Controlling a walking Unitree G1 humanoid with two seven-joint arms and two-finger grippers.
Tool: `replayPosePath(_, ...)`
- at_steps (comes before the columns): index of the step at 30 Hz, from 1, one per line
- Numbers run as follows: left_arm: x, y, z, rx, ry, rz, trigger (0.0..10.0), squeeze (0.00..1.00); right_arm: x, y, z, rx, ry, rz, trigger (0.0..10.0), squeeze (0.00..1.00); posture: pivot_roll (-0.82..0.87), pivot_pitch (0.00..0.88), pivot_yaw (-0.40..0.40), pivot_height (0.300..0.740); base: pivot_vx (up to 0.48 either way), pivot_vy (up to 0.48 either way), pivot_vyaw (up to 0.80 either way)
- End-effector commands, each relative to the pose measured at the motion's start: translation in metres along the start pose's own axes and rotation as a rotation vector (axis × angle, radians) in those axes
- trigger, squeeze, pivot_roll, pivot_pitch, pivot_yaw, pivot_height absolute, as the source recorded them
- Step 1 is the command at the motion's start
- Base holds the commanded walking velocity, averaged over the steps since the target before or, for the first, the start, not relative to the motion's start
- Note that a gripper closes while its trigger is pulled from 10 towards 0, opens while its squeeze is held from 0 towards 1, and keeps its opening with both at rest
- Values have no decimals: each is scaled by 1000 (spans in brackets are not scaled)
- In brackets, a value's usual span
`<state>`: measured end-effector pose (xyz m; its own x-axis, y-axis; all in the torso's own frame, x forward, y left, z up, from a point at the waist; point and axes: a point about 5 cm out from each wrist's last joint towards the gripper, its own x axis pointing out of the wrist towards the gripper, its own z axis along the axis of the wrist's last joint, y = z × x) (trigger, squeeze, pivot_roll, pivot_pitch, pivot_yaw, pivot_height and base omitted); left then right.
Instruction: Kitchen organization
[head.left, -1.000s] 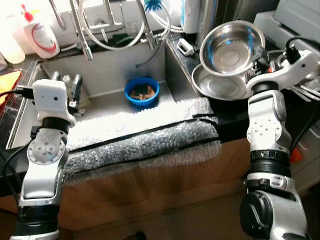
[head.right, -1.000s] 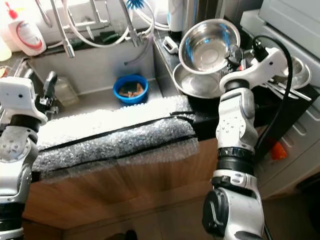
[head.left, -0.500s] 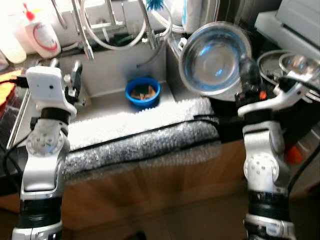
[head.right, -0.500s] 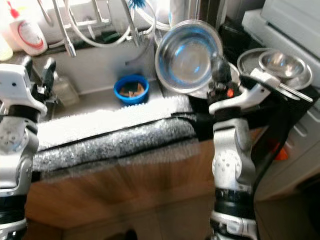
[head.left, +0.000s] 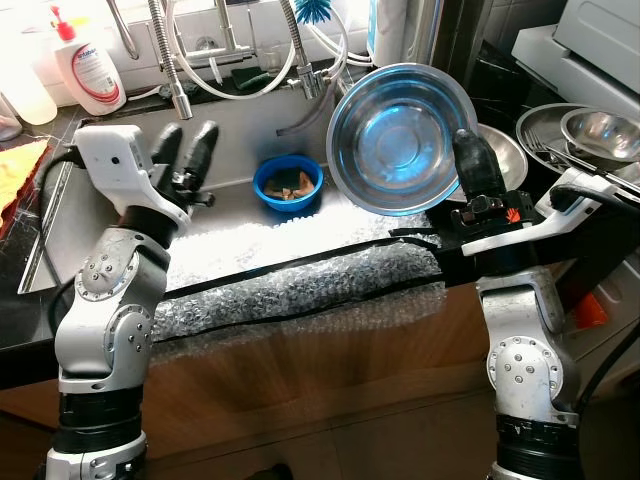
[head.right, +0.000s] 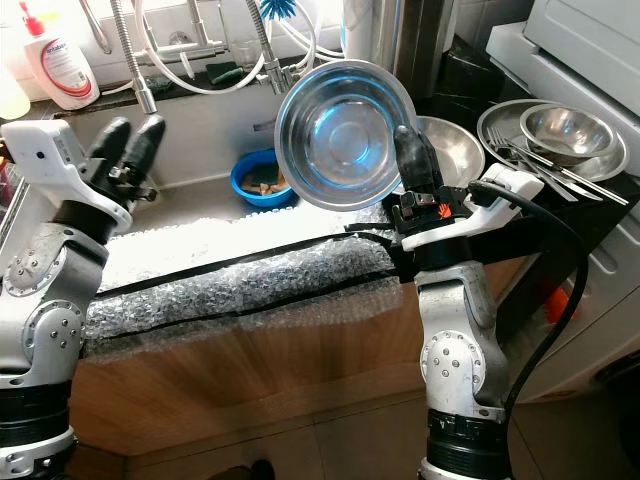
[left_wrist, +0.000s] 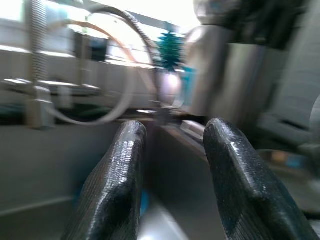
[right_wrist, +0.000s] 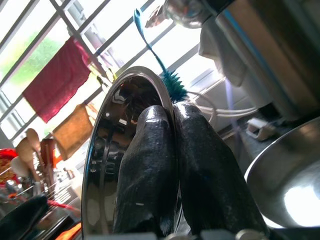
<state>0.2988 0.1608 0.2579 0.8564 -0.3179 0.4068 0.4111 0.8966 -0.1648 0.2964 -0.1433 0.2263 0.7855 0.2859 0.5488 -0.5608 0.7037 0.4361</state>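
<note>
My right gripper (head.left: 468, 158) is shut on the rim of a steel bowl (head.left: 400, 139), held tilted on edge in the air above the right end of the sink (head.left: 240, 135); in the right wrist view its fingers (right_wrist: 150, 165) pinch the bowl's rim (right_wrist: 100, 150). A second steel bowl (head.left: 503, 150) rests on the black counter behind it. My left gripper (head.left: 190, 143) is raised over the left part of the sink, open, with nothing between its fingers (left_wrist: 117, 185). A blue bowl (head.left: 287, 184) with brown scraps sits in the sink.
Bubble wrap (head.left: 300, 280) covers the sink's front edge. Faucets and hoses (head.left: 230, 60) stand at the back with a soap bottle (head.left: 90, 70). A tray with a small steel bowl (head.left: 600, 130) and cutlery lies at far right. A yellow cloth (head.left: 18, 165) is at far left.
My right gripper has lifted the steel bowl off the other bowl and carried it left over the sink's right end. My left gripper has risen and tilted forward.
</note>
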Motion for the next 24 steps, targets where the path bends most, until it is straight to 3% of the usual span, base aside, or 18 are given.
replayPosePath(1, -2, -8, 2, -21, 8, -50, 10000, 0, 1, 12, 1, 15, -1, 52, 10000, 0, -54, 101, 72, 740, 0, 0, 0)
replayPosePath(6, -3, -17, 1, -91, 16, -104, 10000, 0, 1, 16, -4, 36, 20, 60, 10000, 0, -53, 110, 70, 740, 0, 0, 0)
replayPosePath(7, -3, -21, 0, -107, 30, -135, 10000, 1000, 2, 16, -6, 39, 25, 60, 10000, 0, -51, 114, 70, 740, 0, 0, 0)
replayPosePath(11, -4, -21, -1, -133, 32, -129, 10000, 1000, 3, 17, -7, 37, 32, 61, 10000, 0, -52, 115, 69, 740, 0, 0, 0)
replayPosePath(12, -4, -21, -1, -150, 30, -132, 10000, 188, 3, 17, -9, 34, 40, 61, 10000, 0, -52, 115, 69, 740, 0, 0, 0)
replayPosePath(13, -4, -23, -1, -148, 35, -142, 10000, 0, 3, 18, -9, 35, 43, 61, 10000, 0, -52, 115, 69, 740, 0, 0, 0)
replayPosePath(24, -7, -35, -6, -140, 79, -222, 10000, 0, 1, 23, -17, 39, 94, 93, 10000, 0, -51, 120, 68, 740, 0, 0, 0)
